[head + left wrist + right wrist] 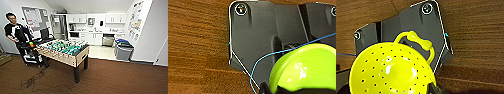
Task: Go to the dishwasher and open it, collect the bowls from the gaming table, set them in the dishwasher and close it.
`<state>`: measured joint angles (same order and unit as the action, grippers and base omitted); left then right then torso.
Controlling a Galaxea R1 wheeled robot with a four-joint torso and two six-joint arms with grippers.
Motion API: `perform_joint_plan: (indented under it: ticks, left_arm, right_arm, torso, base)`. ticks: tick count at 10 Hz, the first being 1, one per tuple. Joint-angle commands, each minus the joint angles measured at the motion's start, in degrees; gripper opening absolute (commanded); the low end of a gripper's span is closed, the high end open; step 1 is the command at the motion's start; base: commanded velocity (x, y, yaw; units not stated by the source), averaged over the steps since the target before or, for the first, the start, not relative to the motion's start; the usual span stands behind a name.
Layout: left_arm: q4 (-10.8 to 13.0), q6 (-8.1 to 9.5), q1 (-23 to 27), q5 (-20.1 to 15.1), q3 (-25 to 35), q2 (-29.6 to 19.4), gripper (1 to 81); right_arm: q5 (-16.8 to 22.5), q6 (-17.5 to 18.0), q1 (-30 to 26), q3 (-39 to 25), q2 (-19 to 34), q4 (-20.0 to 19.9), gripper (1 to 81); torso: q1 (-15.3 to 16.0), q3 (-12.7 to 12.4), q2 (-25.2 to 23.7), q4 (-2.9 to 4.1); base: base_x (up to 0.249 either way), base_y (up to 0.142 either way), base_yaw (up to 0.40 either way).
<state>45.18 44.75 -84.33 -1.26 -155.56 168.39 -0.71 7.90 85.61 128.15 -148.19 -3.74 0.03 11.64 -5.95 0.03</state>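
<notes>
Yellow-green bowl [308, 67], cut off at frame edge, sits close under left wrist, perforated yellow bowl [389, 71] under right, grip on either unclear; head view shows foosball table [65, 50] and far dishwasher [108, 40].

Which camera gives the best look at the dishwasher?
The head view: the dishwasher stands steel-fronted among the white kitchen cabinets, far across the room. The wrist views face the floor and the bowls carried, so they tell nothing of it.
</notes>
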Motion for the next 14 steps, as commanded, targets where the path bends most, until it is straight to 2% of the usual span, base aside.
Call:
perform_joint_plan:
  ticks: [1, 14]
  left_arm:
    - [-0.09, -0.37, 2.28, -2.88, -0.27, -0.86, 1.0]
    - [0.09, -0.37, 2.28, -2.88, -0.27, -0.77, 1.0]
  right_arm:
    - [3.34, -0.25, -2.24, -0.28, 1.82, 0.31, 1.0]
    - [3.52, -0.25, -2.33, 0.07, 1.38, 0.31, 1.0]
  torso:
    - [-0.02, 0.00, 0.00, 0.00]
    - [-0.03, 0.02, 0.00, 0.00]
  base:
    - [0.163, -0.100, 0.000]
    - [0.160, -0.083, 0.000]
